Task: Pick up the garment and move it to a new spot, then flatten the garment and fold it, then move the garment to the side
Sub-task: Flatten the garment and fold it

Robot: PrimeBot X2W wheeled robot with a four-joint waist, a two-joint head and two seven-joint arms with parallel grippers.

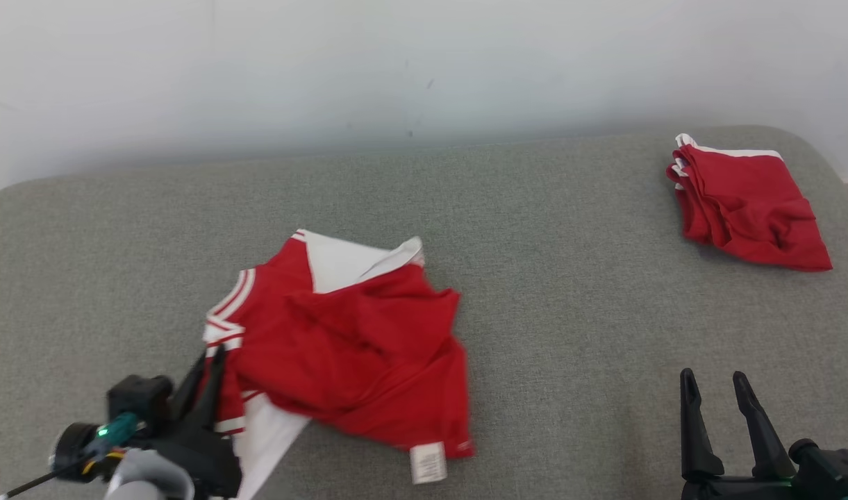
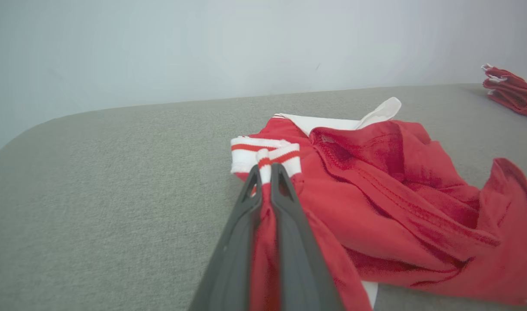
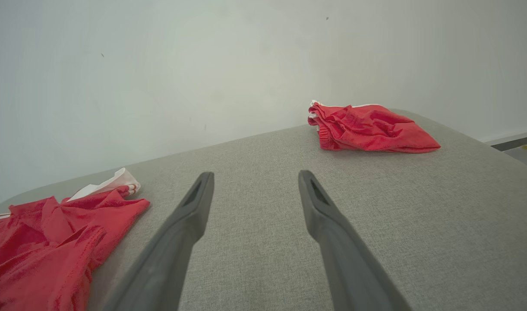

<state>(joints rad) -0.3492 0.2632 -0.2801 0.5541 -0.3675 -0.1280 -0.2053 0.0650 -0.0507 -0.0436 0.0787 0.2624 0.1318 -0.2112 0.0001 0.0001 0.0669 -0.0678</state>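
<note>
- Garment (image 1: 347, 347): red with white panels, lying crumpled on the grey padded surface (image 1: 569, 312).
- Left gripper (image 1: 212, 361): at the garment's left edge, fingers pinched together on the fabric beside the striped cuff (image 2: 263, 153).
- Right gripper (image 1: 712, 378): well to the right of the garment, fingers spread wide, holding nothing.
- Folded red stack (image 1: 743, 201): far right of the garment and beyond it.
</note>
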